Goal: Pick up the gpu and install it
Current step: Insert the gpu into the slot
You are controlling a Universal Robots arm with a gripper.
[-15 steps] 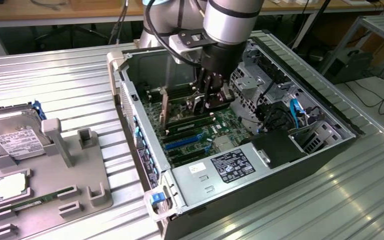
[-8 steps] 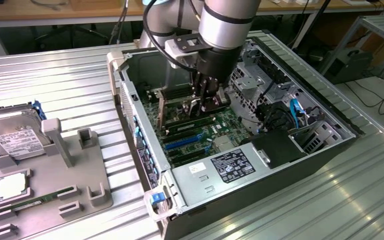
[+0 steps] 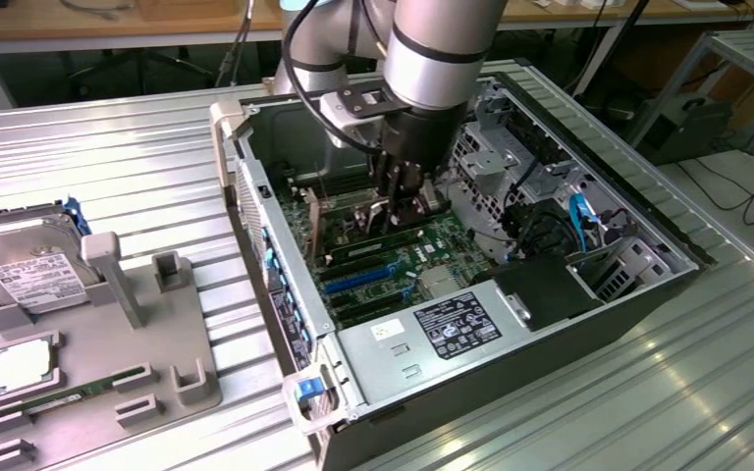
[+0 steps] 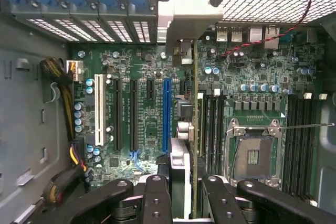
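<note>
My gripper point(image 3: 403, 204) reaches down into the open computer case point(image 3: 619, 196), just above the motherboard point(image 3: 410, 250). In the wrist view the gripper point(image 4: 186, 195) is shut on the gpu point(image 4: 195, 103). The gpu is a thin dark card seen edge-on, standing upright between the black fingers point(image 4: 156, 195). Its silver bracket point(image 4: 176, 17) points toward the case's slot openings at the rear wall. The card hangs over the board beside the long blue expansion slot point(image 4: 167, 114), between that slot and the memory slots. I cannot tell whether its lower edge touches a slot.
A white slot point(image 4: 99, 111) and black slots lie beside the blue one, and the CPU socket point(image 4: 254, 153) is on the other side. Yellow-black cables point(image 4: 65, 103) run along the case floor. Outside the case, a grey fixture point(image 3: 154, 334) carries a hard drive point(image 3: 30, 270) and a memory stick point(image 3: 82, 392).
</note>
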